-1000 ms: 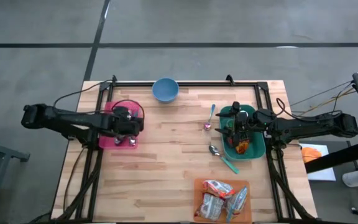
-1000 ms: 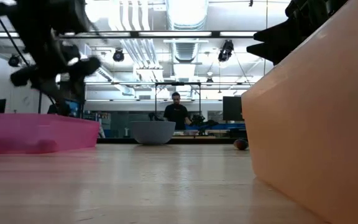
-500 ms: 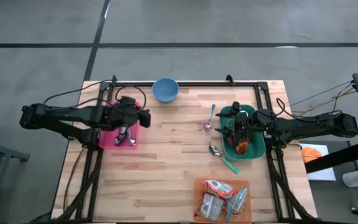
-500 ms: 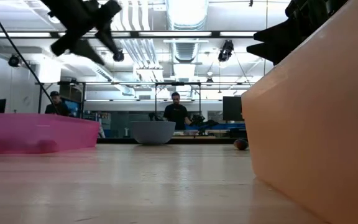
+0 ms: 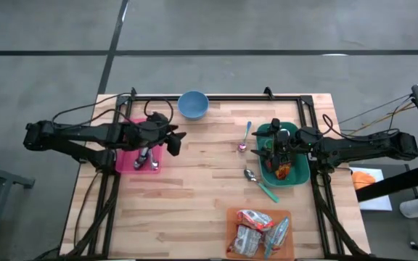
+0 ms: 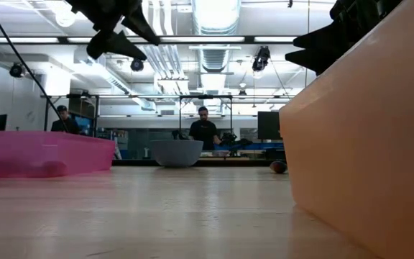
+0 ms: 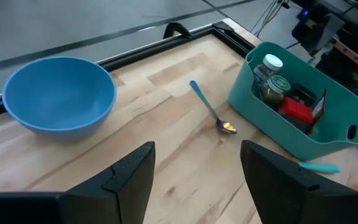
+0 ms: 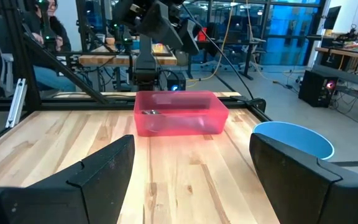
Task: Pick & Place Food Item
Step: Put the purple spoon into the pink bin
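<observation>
A translucent pink plastic bin (image 5: 131,154), a round light-blue plastic bowl (image 5: 193,104) and a teal plastic basket (image 5: 302,172) sit on the pale striped wooden table (image 5: 194,196). An orange tray (image 5: 289,251) holds red-and-silver food packets (image 5: 256,230).

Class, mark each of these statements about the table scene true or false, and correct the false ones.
1. The blue bowl sits at the table's far edge. True.
2. The left gripper holds a food packet. False: its fingers are open and empty, raised beside the pink bin.
3. The teal basket holds jars and packets. True.
4. Both spoons lie inside the teal basket. False: the blue-handled spoon and the teal-handled spoon lie on the table beside it.
5. The food packets lie on an orange tray at the table's near edge. True.
</observation>
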Motion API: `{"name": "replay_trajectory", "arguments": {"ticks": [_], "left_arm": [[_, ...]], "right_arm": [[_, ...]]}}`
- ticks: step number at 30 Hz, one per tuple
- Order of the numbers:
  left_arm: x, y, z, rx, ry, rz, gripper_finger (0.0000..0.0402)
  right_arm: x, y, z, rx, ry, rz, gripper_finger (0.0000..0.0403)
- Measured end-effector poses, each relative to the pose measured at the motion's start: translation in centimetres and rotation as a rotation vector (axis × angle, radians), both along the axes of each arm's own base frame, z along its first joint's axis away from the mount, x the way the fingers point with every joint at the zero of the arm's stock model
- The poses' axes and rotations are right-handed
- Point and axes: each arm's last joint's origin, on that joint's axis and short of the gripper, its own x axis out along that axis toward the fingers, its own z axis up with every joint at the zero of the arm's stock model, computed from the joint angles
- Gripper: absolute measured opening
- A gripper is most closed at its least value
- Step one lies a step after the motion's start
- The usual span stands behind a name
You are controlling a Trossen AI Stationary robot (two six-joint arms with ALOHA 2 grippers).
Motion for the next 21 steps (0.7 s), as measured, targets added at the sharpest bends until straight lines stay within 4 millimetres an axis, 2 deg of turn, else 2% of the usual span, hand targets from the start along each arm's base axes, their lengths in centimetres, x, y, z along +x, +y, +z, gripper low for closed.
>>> {"name": "replay_trajectory", "arguments": {"ticks": [6,12,16,21], "left_arm": [[0.9,0.3,-0.6,0.009,0.033,-0.040,0.0238],[4.0,0.6,-2.3,0.056,0.055,-0.192,0.0238],[6.5,0.7,-4.2,0.129,0.070,-0.247,0.0238],[9.3,1.2,-7.3,0.140,0.092,-0.320,0.0238]], "right_arm": [[0.0,0.0,0.0,0.001,0.000,0.000,0.0316],[0.0,0.0,0.0,0.001,0.000,0.000,0.0316],[0.0,0.0,0.0,0.001,0.000,0.001,0.0316],[0.0,0.0,0.0,0.001,0.000,0.000,0.0316]]}}
